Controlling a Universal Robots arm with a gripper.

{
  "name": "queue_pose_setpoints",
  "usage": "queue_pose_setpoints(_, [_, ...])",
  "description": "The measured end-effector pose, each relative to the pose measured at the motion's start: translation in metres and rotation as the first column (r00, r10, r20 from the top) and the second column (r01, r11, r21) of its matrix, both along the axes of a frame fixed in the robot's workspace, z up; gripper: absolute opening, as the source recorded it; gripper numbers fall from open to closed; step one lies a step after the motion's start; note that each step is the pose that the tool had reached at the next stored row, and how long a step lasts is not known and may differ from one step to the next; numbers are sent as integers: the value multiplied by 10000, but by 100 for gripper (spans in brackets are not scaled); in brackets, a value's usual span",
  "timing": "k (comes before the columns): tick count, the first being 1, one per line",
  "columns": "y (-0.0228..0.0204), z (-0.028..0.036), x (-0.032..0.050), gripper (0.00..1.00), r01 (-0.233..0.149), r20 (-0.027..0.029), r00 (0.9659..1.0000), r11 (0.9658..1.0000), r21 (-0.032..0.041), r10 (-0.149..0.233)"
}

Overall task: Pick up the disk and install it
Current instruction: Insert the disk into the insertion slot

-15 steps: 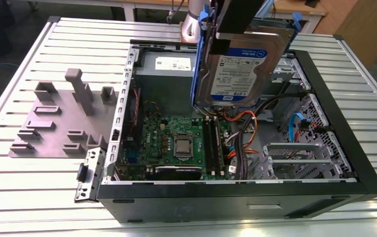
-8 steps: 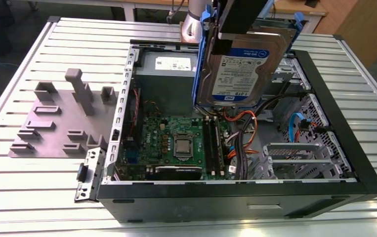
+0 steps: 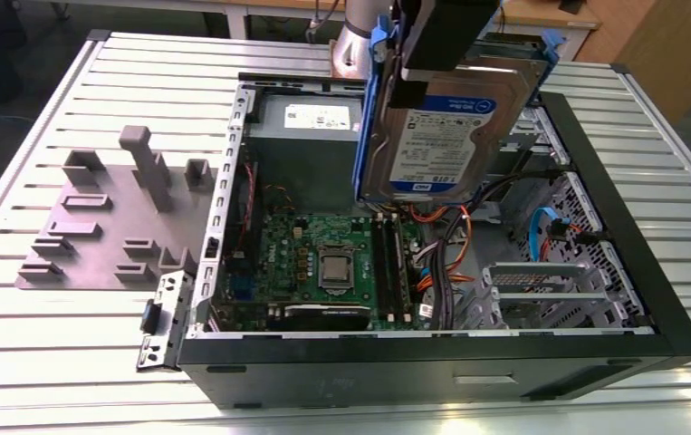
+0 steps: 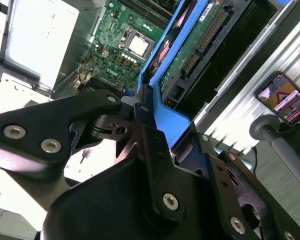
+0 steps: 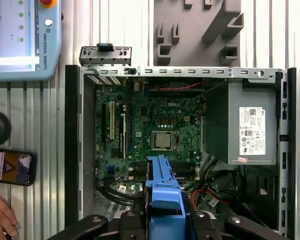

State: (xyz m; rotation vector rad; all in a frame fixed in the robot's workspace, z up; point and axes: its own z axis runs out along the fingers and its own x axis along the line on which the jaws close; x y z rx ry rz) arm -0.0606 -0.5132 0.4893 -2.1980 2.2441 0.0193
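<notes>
The disk (image 3: pixel 439 136), a silver-grey drive with a white-and-blue label in a blue carrier bracket, hangs tilted on edge above the open black computer case (image 3: pixel 653 313). My gripper (image 3: pixel 446 65) is shut on the carrier's upper end. In the second wrist view the black fingers (image 4: pixel 152 145) clamp the blue carrier (image 4: pixel 165 117), and the disk's green circuit side (image 4: pixel 197 47) faces the camera. In the first wrist view the carrier (image 5: pixel 164 192) hovers over the case's cable area, beside the motherboard (image 5: pixel 155 135).
A grey power supply (image 3: pixel 306 122) with a white sticker sits at the case's far end. A metal drive cage (image 3: pixel 551 285) is at the exterior view's right. A grey fixture plate (image 3: pixel 103 227) lies beside the case. A teach pendant (image 5: pixel 20 40), a phone (image 5: pixel 11 167) and a hand (image 5: pixel 0 215) are nearby.
</notes>
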Motion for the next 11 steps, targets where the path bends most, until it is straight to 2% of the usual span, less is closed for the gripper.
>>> queue_pose_setpoints(4, [-69,-11,-1,36,1,22,10000,10000,0,-1])
queue_pose_setpoints(8, [-85,-20,8,36,-1,39,10000,10000,0,1])
queue_pose_setpoints(11, [-86,-26,54,36,0,40,10000,10000,1,0])
